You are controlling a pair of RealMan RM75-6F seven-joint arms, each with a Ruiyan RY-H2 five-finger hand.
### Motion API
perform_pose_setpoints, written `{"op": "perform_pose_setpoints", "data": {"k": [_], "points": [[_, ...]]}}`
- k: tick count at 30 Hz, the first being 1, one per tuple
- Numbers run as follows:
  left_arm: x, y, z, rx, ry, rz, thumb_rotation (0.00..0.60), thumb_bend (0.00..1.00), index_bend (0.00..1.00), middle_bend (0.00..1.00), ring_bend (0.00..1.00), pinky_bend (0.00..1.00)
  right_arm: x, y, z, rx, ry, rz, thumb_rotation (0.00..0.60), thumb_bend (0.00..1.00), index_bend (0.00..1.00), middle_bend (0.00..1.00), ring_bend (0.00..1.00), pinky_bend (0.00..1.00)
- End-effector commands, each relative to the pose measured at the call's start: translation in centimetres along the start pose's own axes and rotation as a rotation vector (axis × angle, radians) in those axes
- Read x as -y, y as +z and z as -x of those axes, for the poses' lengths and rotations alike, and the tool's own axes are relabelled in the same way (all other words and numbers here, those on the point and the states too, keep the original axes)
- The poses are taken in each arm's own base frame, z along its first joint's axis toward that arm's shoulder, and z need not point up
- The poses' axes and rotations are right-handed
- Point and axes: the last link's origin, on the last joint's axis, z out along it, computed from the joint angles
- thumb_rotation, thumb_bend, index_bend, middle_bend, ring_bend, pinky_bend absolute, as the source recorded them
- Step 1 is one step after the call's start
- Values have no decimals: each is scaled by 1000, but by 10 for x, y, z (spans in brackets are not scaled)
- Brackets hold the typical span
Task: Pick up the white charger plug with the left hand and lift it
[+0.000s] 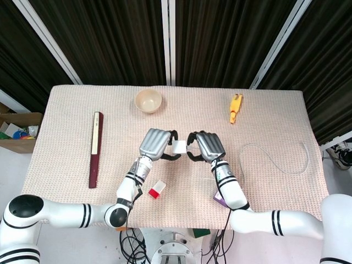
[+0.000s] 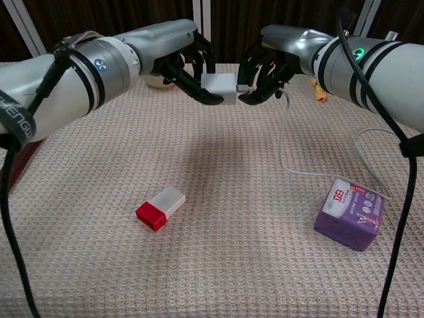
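The white charger plug (image 1: 179, 147) (image 2: 220, 87) is a small cube held in the air above the middle of the table. My left hand (image 1: 155, 143) (image 2: 177, 63) grips it from the left, fingers curled around its sides. My right hand (image 1: 207, 145) (image 2: 271, 65) faces it from the right and pinches the white cable end against the plug's right face. The white cable (image 1: 275, 159) (image 2: 284, 142) hangs down from that hand and loops over the cloth to the right.
A red and white block (image 1: 157, 189) (image 2: 160, 207) lies near the front, and a purple box (image 2: 349, 213) at the front right. Further back are a beige bowl (image 1: 148, 101), a yellow tool (image 1: 235, 108) and a long dark red stick (image 1: 96, 148) at the left.
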Motion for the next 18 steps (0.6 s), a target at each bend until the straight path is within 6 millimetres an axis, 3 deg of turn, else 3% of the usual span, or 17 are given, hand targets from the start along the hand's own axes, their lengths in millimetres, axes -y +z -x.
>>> {"op": "perform_pose_setpoints", "data": {"k": [1,18], "points": [[-1,0,-1,-2,1,2,466,201,628,566,798,972,2,1,0,0,2,-2,600,334,556,444,320,533],[-1,0,0,15,26,-1,470,202,627,564,798,972,2,0,-1,-12,4,-3,600,344,586,452,334,533]]}}
